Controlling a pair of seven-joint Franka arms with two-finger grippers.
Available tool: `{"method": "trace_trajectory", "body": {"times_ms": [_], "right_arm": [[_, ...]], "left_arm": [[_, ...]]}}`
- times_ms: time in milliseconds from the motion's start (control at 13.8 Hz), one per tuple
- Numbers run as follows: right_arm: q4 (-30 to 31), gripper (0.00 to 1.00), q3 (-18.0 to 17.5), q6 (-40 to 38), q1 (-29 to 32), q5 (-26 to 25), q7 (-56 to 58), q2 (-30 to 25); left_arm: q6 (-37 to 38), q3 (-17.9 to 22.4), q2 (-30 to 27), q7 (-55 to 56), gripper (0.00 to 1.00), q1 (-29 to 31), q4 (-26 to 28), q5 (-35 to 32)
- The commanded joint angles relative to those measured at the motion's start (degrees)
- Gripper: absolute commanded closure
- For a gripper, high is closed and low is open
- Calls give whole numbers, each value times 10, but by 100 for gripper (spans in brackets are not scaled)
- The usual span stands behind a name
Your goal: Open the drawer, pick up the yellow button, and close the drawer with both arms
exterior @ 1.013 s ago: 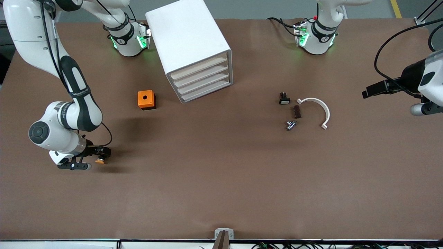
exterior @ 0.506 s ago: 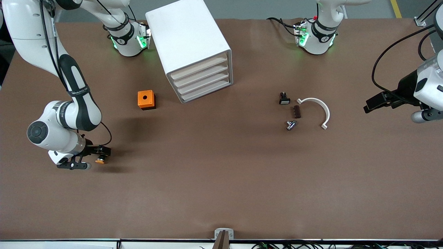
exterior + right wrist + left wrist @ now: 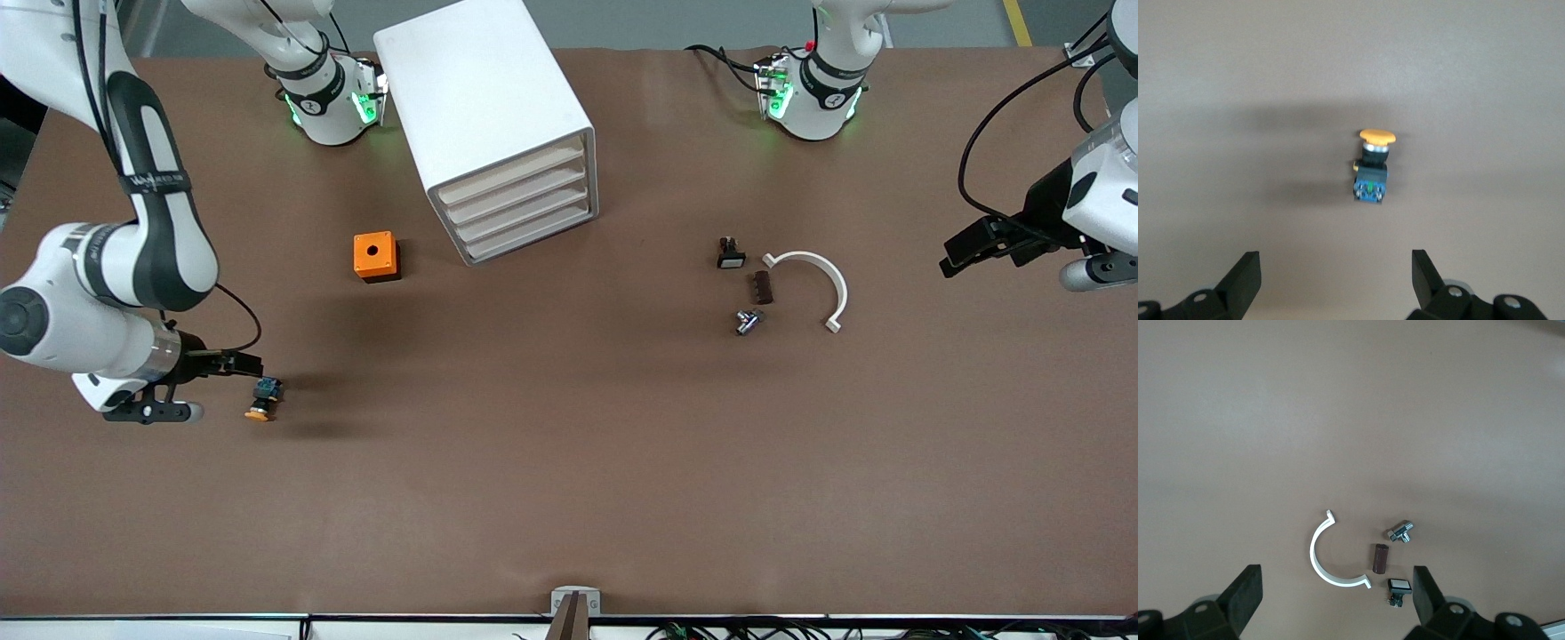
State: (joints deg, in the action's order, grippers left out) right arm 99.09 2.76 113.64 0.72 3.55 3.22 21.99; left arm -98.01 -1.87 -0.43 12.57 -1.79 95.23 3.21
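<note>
The button [image 3: 261, 397] lies on its side on the brown table, orange cap toward the front camera and blue block away from it; the right wrist view shows the button [image 3: 1371, 167] free of the fingers. My right gripper [image 3: 220, 388] hangs open just beside it, toward the right arm's end, holding nothing [image 3: 1335, 273]. The drawer [image 3: 511, 175], the top one in the white cabinet [image 3: 480, 89], is shut flush. My left gripper [image 3: 965, 244] hovers open and empty over the left arm's end of the table [image 3: 1336, 593].
An orange cube with a hole [image 3: 376, 255] sits near the cabinet's front corner. Toward the left arm's end lie a black-and-white switch [image 3: 730, 256], a brown cylinder [image 3: 763, 286], a metal fitting [image 3: 748, 321] and a white curved clip [image 3: 813, 284].
My right gripper has drawn back from the button toward the right arm's end and risen, leaving the button lying on the table. The left arm has shifted slightly.
</note>
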Motion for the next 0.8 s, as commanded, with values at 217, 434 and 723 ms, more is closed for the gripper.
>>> {"method": "trace_trajectory", "body": {"times_ms": [217, 434, 723], "right_arm": [[-122, 0, 2, -216, -3, -23, -43, -49], [-123, 0, 1, -247, -2, -22, -44, -97], [-123, 0, 1, -272, -2, -21, -41, -141]], "left_arm": [[-6, -9, -12, -11, 1, 9, -24, -12], [-6, -9, -11, -10, 1, 6, -35, -12], [-1, -9, -11, -9, 1, 6, -43, -16]]}}
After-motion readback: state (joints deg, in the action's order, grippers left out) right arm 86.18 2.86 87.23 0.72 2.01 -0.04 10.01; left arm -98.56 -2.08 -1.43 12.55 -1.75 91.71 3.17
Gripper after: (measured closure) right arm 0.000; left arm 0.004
